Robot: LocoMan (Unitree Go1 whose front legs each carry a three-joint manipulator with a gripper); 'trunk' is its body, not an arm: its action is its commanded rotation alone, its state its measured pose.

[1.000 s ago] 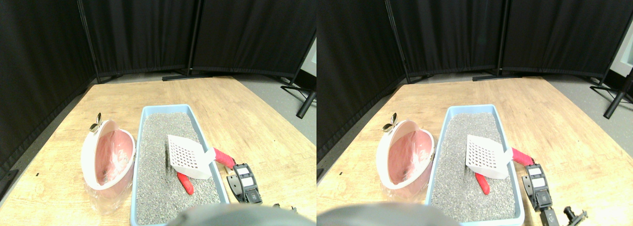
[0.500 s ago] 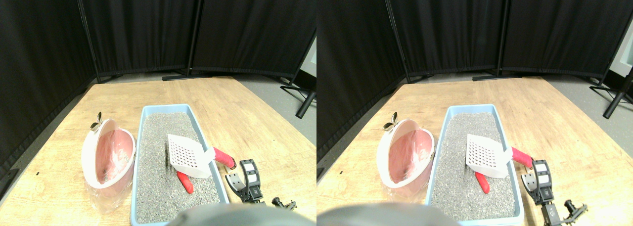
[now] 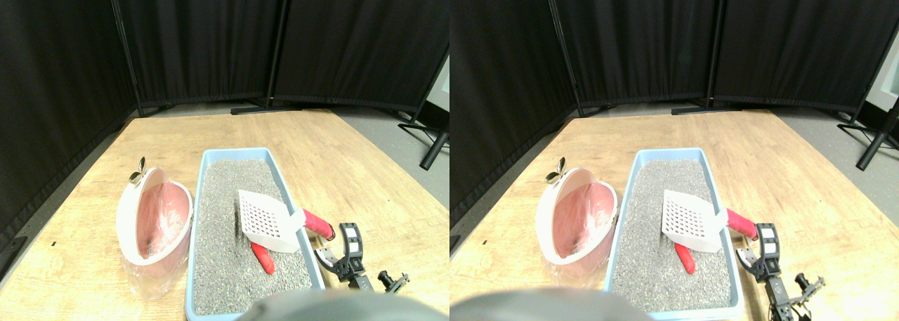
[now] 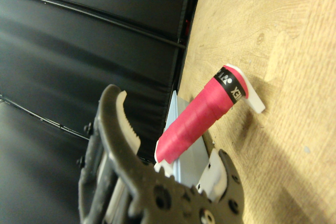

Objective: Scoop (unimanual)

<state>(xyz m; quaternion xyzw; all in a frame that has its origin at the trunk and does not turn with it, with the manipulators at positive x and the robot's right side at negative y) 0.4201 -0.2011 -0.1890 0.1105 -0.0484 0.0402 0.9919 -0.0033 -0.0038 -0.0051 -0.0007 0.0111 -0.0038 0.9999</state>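
A white slotted scoop (image 3: 263, 219) lies in the blue litter tray (image 3: 239, 153), its head on the grey litter and its red wrapped handle (image 3: 317, 224) sticking out over the tray's right rim. A small red piece (image 3: 264, 258) lies in the litter just under the scoop head. My right gripper (image 3: 338, 248) is open on the wooden table just right of the tray, close in front of the handle's end. In the wrist view the red handle (image 4: 202, 124) lies straight ahead of the gripper (image 4: 168, 129), in line with the gap between its spread jaws and untouched.
A pink and white bin (image 3: 151, 219) lined with clear plastic leans to the left of the tray, a metal clip (image 3: 137, 172) on its rim. Black curtains and stand feet (image 3: 432, 149) close off the back. Bare wooden table (image 3: 365, 173) stretches to the right.
My right gripper has opened its jaws. Scoop, tray and bin have not moved.
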